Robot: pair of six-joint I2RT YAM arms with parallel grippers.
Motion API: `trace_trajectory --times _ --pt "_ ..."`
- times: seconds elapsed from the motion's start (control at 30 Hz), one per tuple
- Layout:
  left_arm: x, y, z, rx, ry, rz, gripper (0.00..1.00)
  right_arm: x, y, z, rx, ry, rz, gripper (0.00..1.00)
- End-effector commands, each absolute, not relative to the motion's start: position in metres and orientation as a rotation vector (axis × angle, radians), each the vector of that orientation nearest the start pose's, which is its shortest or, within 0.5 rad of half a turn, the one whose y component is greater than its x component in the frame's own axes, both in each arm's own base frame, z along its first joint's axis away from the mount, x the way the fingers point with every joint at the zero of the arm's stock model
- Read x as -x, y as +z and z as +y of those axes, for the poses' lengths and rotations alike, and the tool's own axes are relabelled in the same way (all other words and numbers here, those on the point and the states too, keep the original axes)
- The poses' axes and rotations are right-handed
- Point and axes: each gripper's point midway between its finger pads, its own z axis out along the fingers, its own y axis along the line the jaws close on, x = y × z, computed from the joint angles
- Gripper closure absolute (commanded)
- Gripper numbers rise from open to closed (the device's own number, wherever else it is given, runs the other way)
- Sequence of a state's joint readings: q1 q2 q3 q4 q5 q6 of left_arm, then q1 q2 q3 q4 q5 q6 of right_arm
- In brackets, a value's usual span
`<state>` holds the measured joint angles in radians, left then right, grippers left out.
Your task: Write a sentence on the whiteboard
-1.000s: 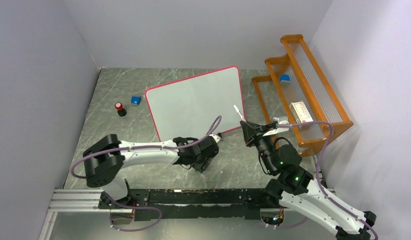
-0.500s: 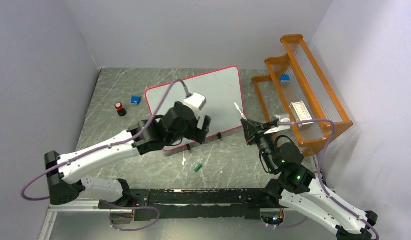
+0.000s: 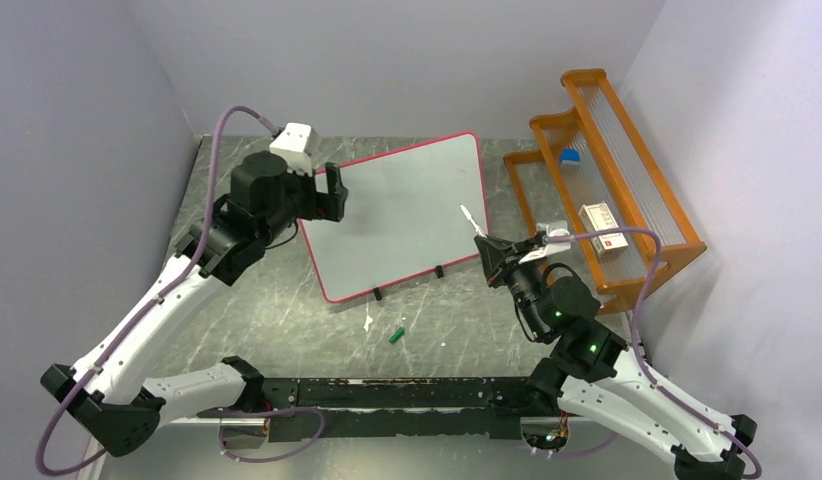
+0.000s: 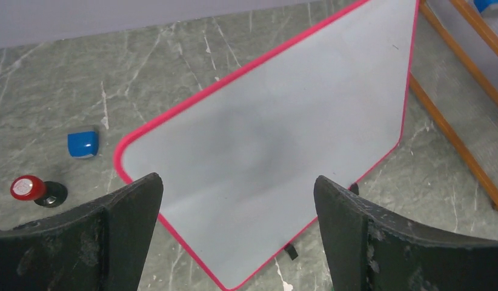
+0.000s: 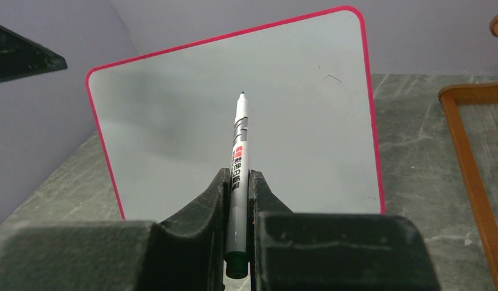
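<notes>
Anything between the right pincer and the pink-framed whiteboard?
Only the white marker pen that the right pincer grips, tip toward the pink-framed whiteboard; otherwise the stretch is bare, per the right wrist view.

Whiteboard [image 3: 402, 215]: white face, cloudy grey smudge across it, thin pink-red frame [image 5: 372, 121], black feet [image 3: 376, 294]. Table [image 3: 467, 310] is dark grey-green marble, veined white. Rack [image 3: 627, 170] is bright orange, and on it a blue block [image 3: 570, 156] and a white box [image 3: 597, 218] with red print. Marker [image 5: 239, 139]: white, black-and-red label, dark tip. Green cap [image 3: 396, 334] on the marble. A second blue block [image 4: 83, 144], a red-topped black stamp [image 4: 28, 188]. Left gripper [image 4: 237, 180] and right gripper [image 5: 239, 174] are black, scuffed pale. Arms [image 3: 177, 300] are white and black, cables [image 3: 642, 290] purple.
</notes>
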<state>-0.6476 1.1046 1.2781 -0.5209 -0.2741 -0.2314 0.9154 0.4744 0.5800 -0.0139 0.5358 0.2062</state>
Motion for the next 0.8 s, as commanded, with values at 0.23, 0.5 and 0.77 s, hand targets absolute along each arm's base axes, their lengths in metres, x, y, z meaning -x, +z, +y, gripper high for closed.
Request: trace_trajectory --times 0.23,0.5,0.77 --pt "-0.328 0.334 -0.117 -0.140 -0.438 1.817 0.02 -0.225 0.313 0.174 0.193 0.528 1.516 1.00" --pt "-0.342 0.313 -0.081 -0.130 -0.690 1.787 0.06 -0.225 0.310 0.196 0.301 0.556 1.517 1.00" --pt "-0.357 0.293 -0.095 -0.259 -0.987 1.746 0.18 -0.226 0.303 0.210 0.367 0.565 1.529 1.00"
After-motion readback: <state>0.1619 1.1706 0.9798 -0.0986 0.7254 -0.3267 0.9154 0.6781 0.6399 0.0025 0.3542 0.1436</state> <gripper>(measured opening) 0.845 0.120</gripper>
